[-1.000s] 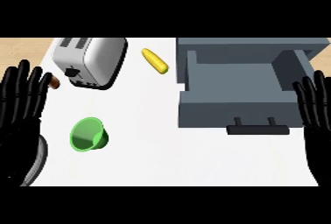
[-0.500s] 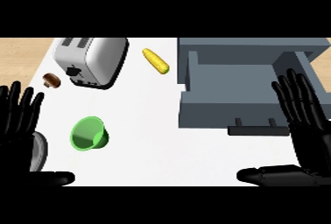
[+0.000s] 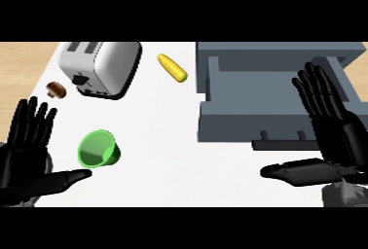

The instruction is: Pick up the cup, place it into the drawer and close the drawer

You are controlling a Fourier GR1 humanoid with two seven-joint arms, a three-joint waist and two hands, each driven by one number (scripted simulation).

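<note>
Desk [image 3: 179, 146]: a white top is being shown across the middle of the frame, with wood floor seen at the upper left.
Drawer [image 3: 259, 107]: a grey box is being held open at the upper right, its dark handle [image 3: 287, 144] facing the lower edge; nothing is seen lying inside.
Toaster [image 3: 101, 68]: it is lying at the upper left, well apart from the task.
Right hand [image 3: 334, 141]: it is being held flat at the right edge, over the drawer's front corner, fingers straight and apart, nothing held.
Left hand [image 3: 28, 155]: it is being held at the lower left, fingers straight and spread, thumb pointing toward the cup, nothing held.
Cup [image 3: 99, 149]: the green cup is standing upright at the lower left, just beside the left hand, mouth facing up.
Corn [image 3: 173, 67]: a yellow cob is lying at the upper centre.
Brown object [image 3: 56, 89]: a small item is lying left of the toaster.
Step in hand: the cup is probably being approached; the fingers are best curled round its wall, since it may tip.
</note>
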